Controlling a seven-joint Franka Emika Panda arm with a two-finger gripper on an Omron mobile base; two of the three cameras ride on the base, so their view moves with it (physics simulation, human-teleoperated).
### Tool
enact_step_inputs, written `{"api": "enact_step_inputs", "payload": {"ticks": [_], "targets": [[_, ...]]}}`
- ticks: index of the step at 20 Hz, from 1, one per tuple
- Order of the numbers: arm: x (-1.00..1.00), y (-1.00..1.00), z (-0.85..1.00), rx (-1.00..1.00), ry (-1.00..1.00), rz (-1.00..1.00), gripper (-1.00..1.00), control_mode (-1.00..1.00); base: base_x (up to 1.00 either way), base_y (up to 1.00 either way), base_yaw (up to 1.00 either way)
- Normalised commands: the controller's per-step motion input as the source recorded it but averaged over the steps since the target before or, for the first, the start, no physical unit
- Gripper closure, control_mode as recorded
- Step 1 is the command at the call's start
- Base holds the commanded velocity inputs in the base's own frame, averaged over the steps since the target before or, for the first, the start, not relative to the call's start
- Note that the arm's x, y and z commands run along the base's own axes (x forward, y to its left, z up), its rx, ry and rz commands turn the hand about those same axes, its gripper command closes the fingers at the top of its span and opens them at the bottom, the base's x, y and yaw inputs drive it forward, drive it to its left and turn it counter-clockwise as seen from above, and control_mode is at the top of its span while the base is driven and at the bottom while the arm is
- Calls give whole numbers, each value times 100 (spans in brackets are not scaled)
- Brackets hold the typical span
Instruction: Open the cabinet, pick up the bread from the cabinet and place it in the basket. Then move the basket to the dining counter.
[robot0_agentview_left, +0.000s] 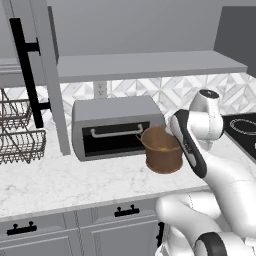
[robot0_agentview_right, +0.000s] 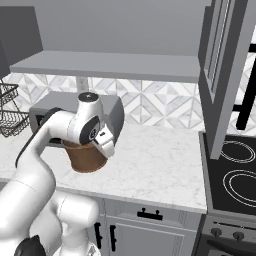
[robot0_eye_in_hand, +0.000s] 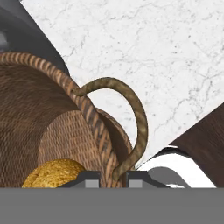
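Basket (robot0_agentview_left: 162, 150) sits in the left base view on the marble bench (robot0_agentview_left: 60, 182), directly in front of a grey toaster oven (robot0_agentview_left: 116, 126) with a dark glass door. The white arm (robot0_agentview_left: 200, 135) reaches over from the right and covers the basket's right rim. An open cabinet door (robot0_agentview_left: 47, 70) with a long black bar handle hangs at upper left, with wire racks (robot0_agentview_left: 20, 135) beside it. Grey drawers (robot0_agentview_left: 115, 220) with short black handles run below the bench.

In the right base view, the basket (robot0_agentview_right: 86, 156) appears tilted under the arm's wrist, with its base at or just off the bench (robot0_agentview_right: 160, 160); contact cannot be confirmed. The toaster oven (robot0_agentview_right: 112, 112) stands behind it. A black cooktop (robot0_agentview_right: 235, 175) with 2 ring burners lies at the right, below a second open cabinet door (robot0_agentview_right: 220, 75).

In the hand view, the tool (robot0_eye_in_hand: 112, 178) is at the basket's woven rim: its 2 finger tips sit apart with the rim wall between them beside the foot of the loop handle. The bread (robot0_eye_in_hand: 54, 173) rests inside the basket (robot0_eye_in_hand: 39, 127) near its bottom, close to the tips. White veined bench surface (robot0_eye_in_hand: 153, 52) shows beyond the rim.
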Motion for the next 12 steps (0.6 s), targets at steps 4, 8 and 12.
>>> {"api": "enact_step_inputs", "payload": {"ticks": [4,8,12], "targets": [[-51,0,68,5,-30,4,100,-100,0,0,0],[-44,-17,62,27,-13,0,100,-100,0,0,0],[-45,-28,72,24,-1,-1,100,-100,0,0,0]]}}
